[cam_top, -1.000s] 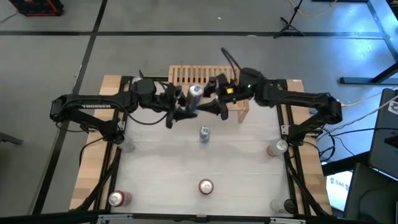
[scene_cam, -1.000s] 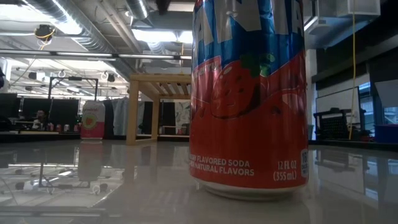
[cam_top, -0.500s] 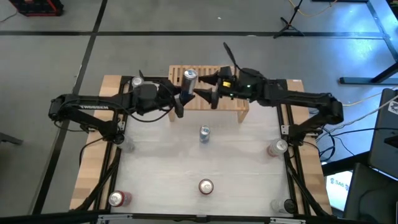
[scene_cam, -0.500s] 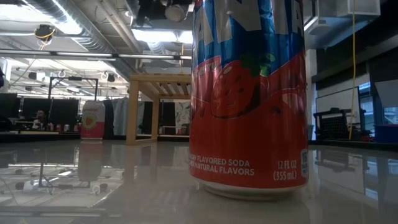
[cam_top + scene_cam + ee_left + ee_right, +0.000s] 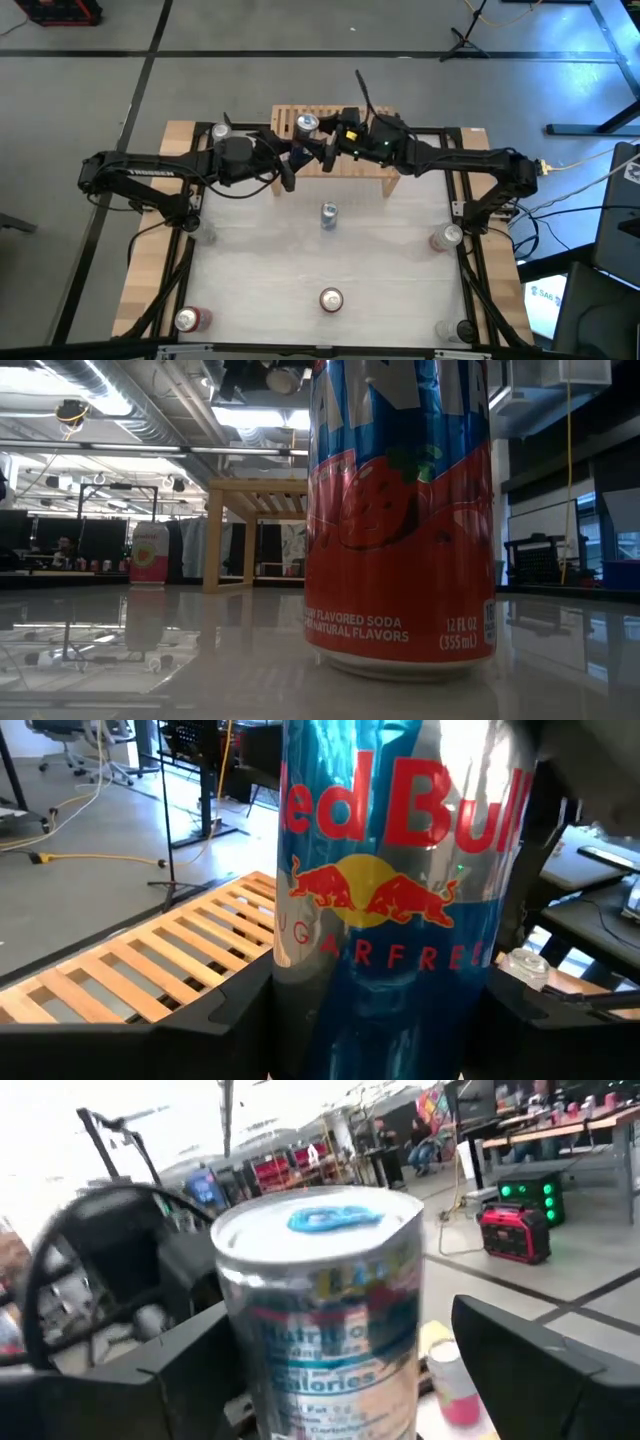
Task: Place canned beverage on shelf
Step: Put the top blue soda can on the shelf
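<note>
Bright overhead light, blurred right-wrist view

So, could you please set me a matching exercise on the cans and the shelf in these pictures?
Things:
1. Red Bull can
2. strawberry soda can
3. pink can
4. shelf

Descriptions:
A. stands on the table beside the shelf
B. light wood with a slatted top
C. held in the jaws of the left gripper, above the shelf
D. right in front of the low camera

Pairs: 1-C, 2-D, 3-A, 4-B.
</note>
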Available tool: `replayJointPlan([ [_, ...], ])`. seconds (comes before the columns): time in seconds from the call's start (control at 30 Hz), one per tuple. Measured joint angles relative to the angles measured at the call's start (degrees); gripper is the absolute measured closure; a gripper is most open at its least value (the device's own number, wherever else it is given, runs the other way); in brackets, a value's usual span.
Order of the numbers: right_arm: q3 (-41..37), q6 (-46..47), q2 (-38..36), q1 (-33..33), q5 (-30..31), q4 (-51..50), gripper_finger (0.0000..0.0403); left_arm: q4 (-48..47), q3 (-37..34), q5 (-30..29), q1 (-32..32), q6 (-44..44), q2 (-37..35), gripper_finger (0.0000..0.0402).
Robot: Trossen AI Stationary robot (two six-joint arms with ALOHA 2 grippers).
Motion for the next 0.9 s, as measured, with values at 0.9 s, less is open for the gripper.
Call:
replayJointPlan([
  [0.9, -0.15, -9.89, -4.55, -1.02, -5.26, -4.40, 0.0200, -1.55, 0.04, 2.88, -1.90, -0.46, 0.07, 0.0133],
])
